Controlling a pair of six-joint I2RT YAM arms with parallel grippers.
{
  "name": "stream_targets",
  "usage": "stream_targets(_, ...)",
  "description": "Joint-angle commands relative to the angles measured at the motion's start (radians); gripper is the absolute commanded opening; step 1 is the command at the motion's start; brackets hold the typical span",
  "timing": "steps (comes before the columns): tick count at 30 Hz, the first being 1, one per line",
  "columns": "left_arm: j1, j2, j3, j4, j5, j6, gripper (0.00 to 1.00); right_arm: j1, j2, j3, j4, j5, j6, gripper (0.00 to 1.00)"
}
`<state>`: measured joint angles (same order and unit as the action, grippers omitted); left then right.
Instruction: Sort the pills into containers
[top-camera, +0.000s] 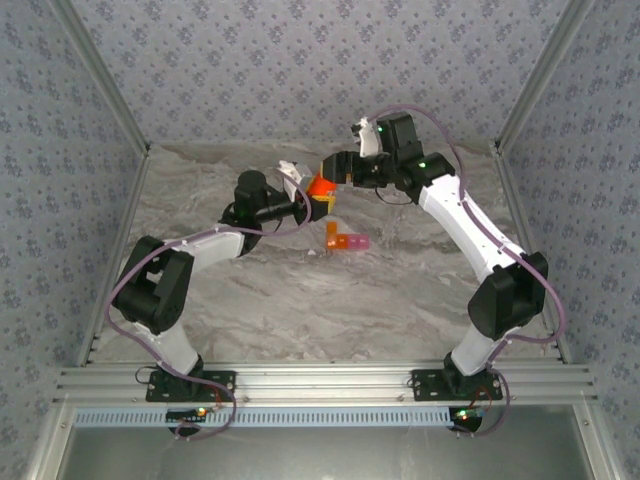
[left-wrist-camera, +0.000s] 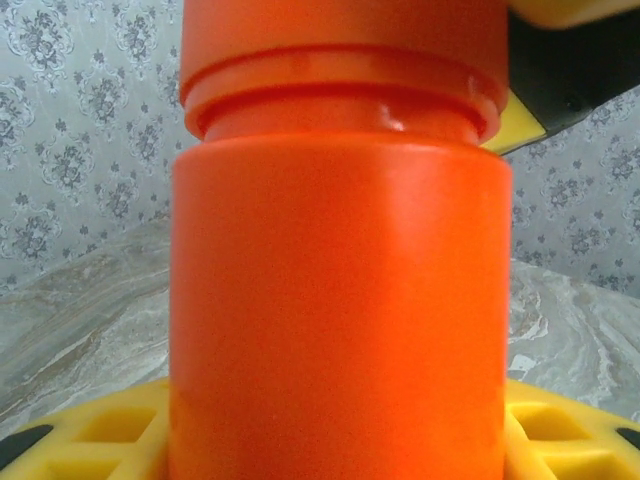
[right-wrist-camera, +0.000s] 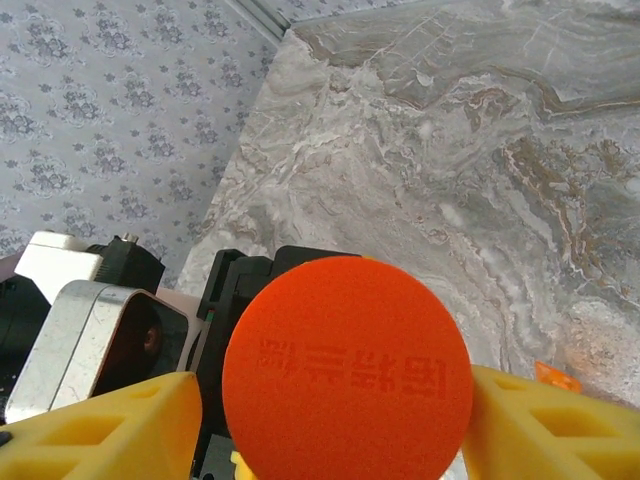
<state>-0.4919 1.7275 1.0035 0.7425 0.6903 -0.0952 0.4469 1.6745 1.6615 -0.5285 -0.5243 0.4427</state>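
Holding orange bottle (top-camera: 320, 186) mid-frame in left tool (top-camera: 306, 192), right tool (right-wrist-camera: 335, 430) straddling its cap (right-wrist-camera: 350, 340), grip there unclear.

Orange bottle (left-wrist-camera: 340, 300): smooth plastic, soft sheen, small highlight at the neck. Its cap (right-wrist-camera: 347, 370): matt orange plastic, raised lettering on top. Right gripper (right-wrist-camera: 335, 425) fingers (right-wrist-camera: 110, 425): yellow plastic, matt, moulded ribs. Pill box (top-camera: 345, 241): translucent plastic, orange and pink. Worktop (right-wrist-camera: 480, 150): grey marble-print covering, slightly glossy, rippled at the far edge. Walls (top-camera: 300, 60): matt patterned covering. Near frame rails (top-camera: 320, 385): bare brushed metal.
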Motion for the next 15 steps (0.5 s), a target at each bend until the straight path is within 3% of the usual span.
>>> stream_targets(1, -0.006, -0.02, 0.002, 0.066, -0.007, 0.0, 0.0, 0.009, -0.004, 0.027, -0.05, -0.053, -0.014, 0.77)
stream_targets(10, -0.003, -0.02, 0.003, 0.057, 0.017, 0.008, 0.0, -0.052, -0.062, 0.021, -0.068, -0.122, -0.07, 0.86)
stream_targets(15, 0.0, -0.017, 0.018, 0.041, 0.07, 0.005, 0.0, -0.116, -0.09, 0.029, -0.136, -0.228, -0.164, 0.9)
